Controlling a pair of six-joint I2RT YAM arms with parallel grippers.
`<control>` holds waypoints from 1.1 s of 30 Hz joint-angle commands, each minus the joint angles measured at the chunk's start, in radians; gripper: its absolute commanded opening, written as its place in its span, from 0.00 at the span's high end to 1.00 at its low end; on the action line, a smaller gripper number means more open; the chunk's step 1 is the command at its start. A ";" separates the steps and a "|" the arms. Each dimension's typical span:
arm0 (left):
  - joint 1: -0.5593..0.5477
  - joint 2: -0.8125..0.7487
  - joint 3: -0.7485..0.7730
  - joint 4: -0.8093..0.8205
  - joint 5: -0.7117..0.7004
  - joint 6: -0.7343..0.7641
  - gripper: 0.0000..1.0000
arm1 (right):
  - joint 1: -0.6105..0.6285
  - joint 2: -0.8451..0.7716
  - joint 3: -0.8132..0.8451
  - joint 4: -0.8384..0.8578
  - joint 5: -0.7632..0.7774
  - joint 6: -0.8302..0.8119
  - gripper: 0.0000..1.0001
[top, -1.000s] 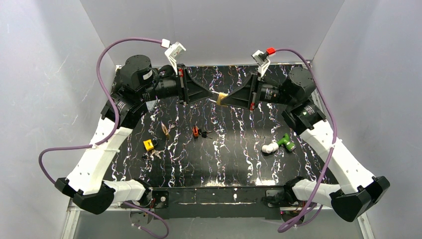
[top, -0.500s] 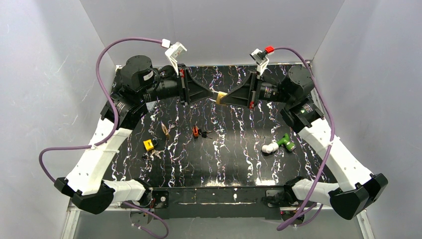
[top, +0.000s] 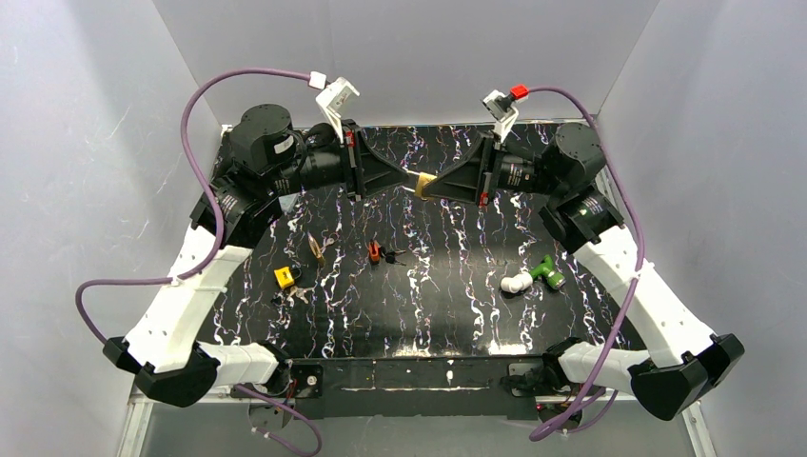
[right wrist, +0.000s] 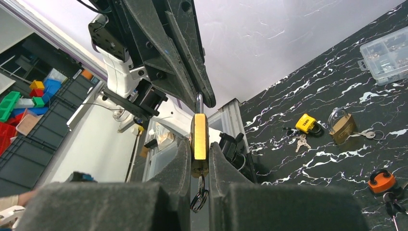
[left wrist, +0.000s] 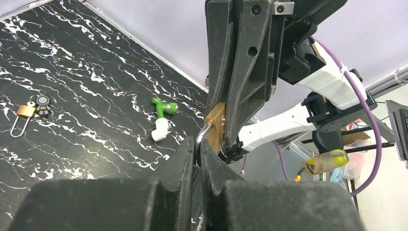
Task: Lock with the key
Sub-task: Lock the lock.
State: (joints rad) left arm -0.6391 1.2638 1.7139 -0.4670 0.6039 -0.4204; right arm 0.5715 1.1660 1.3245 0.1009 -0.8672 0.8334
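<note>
Loose on table, nearest: yellow padlock, green-white fitting. Farther back, mid-air: brass padlock, body pinched in right gripper, shackle clamped by left gripper, key ring dangling below.

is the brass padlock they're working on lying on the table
No, the brass padlock is pinched between the right fingers, raised off the black marbled table.

Left gripper and right gripper, joined at a brass padlock, bar the far middle. Below, black marbled tabletop lies open between an orange padlock and seemingly a green-and-white plastic toy.
</note>
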 commanded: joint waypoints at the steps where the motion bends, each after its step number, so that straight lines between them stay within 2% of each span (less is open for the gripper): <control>1: -0.100 0.075 0.000 -0.020 0.122 -0.016 1.00 | 0.044 0.035 0.074 0.075 0.073 -0.021 0.99; 14: -0.145 0.103 0.030 -0.045 0.118 -0.009 1.00 | 0.055 0.065 0.132 -0.057 0.126 -0.099 0.99; 33: -0.207 0.122 0.064 -0.009 0.191 -0.031 1.00 | 0.075 0.111 0.169 -0.093 0.142 -0.131 0.99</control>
State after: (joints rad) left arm -0.7021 1.3018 1.7840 -0.5319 0.5003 -0.3737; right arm 0.5716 1.1931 1.4449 -0.1341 -0.8230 0.7257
